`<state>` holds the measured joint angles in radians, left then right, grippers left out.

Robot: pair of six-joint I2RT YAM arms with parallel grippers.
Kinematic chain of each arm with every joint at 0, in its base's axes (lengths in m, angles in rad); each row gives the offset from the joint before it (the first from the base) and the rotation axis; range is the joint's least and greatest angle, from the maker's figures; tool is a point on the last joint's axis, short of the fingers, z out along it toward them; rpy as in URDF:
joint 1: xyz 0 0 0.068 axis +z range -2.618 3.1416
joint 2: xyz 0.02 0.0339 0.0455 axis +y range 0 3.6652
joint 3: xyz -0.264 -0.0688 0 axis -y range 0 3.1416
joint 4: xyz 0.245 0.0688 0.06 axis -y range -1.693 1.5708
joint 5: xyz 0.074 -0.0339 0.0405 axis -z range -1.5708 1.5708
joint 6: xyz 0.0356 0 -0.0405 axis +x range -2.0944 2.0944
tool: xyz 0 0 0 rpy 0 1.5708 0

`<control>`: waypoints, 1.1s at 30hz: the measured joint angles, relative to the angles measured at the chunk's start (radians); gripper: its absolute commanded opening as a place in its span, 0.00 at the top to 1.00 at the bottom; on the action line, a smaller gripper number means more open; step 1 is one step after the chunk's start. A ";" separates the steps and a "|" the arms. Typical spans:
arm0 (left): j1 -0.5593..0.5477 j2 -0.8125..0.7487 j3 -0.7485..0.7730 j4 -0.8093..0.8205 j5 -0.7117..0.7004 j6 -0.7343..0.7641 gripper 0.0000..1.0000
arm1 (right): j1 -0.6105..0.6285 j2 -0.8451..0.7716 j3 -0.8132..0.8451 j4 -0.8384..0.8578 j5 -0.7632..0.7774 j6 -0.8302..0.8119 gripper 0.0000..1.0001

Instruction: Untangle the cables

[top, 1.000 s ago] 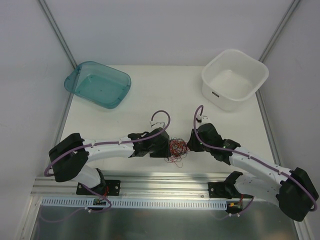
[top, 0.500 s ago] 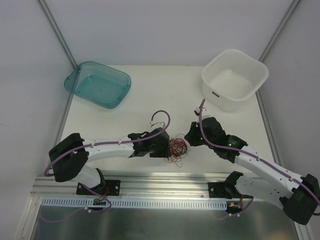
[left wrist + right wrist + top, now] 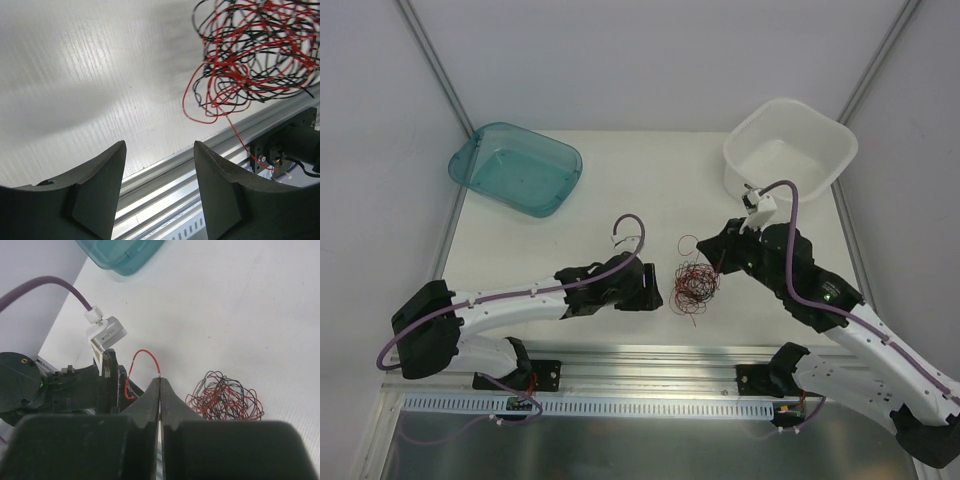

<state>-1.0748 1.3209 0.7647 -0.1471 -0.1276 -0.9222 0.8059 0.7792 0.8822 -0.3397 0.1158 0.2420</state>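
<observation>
Right gripper [image 3: 160, 382] pulled away, pinching one red strand [image 3: 142, 351]; left gripper [image 3: 159, 147] spread, empty; cables [image 3: 695, 285] look featherlight and springy, so grab stray loops.

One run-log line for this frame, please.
left gripper: open, empty, apart from cables | right gripper: shut on red strand | cables: tangled ball

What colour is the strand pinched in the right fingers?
Red: one strand, clamped in the right fingers. Clearest in the right wrist view.
</observation>
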 measured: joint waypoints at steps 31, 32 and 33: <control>-0.011 -0.034 -0.106 0.061 -0.010 -0.087 0.50 | 0.015 -0.040 -0.232 -0.159 0.065 0.158 0.22; -0.013 -0.010 -0.093 0.058 -0.011 -0.087 0.50 | 0.015 -0.048 -0.232 -0.159 0.069 0.158 0.21; -0.014 0.014 -0.076 0.056 -0.012 -0.086 0.53 | 0.015 -0.052 -0.232 -0.158 0.071 0.157 0.21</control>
<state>-1.0893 1.3346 0.6888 -0.0906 -0.1394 -1.0080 0.8207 0.7269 0.6502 -0.4973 0.1867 0.3988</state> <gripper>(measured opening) 0.502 0.783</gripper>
